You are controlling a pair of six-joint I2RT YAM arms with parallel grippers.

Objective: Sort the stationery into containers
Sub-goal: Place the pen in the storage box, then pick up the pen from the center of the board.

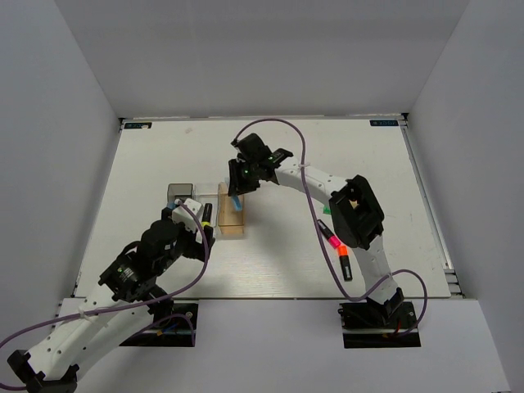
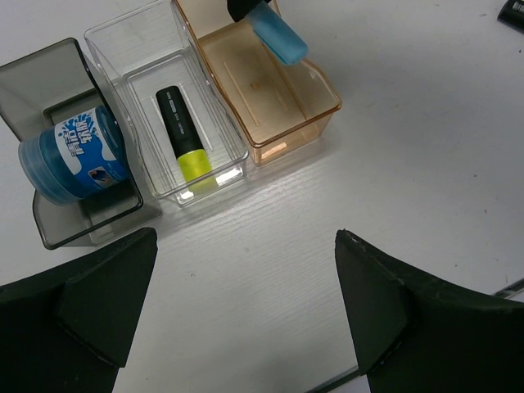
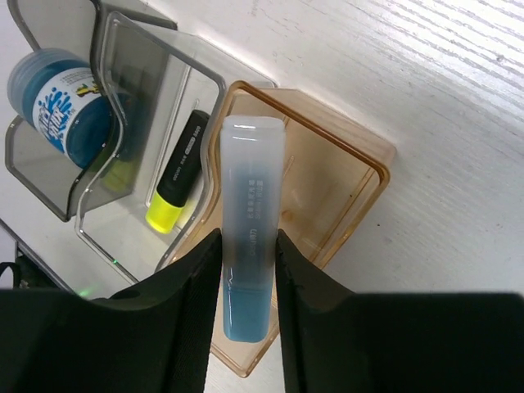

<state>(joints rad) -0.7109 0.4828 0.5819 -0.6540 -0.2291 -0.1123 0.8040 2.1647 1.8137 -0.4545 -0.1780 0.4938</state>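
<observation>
Three trays stand side by side: dark grey, clear and pale tan. The blue-white jar sits in the grey tray. A yellow-ended highlighter lies in the clear tray. My right gripper is shut on the light-blue marker and holds it over the tan tray. In the top view the right gripper hangs above that tray. My left gripper is open and empty over bare table in front of the trays.
Two highlighters with a pink end and an orange end lie on the table by the right arm's elbow; a green bit shows behind the arm. White walls enclose the table.
</observation>
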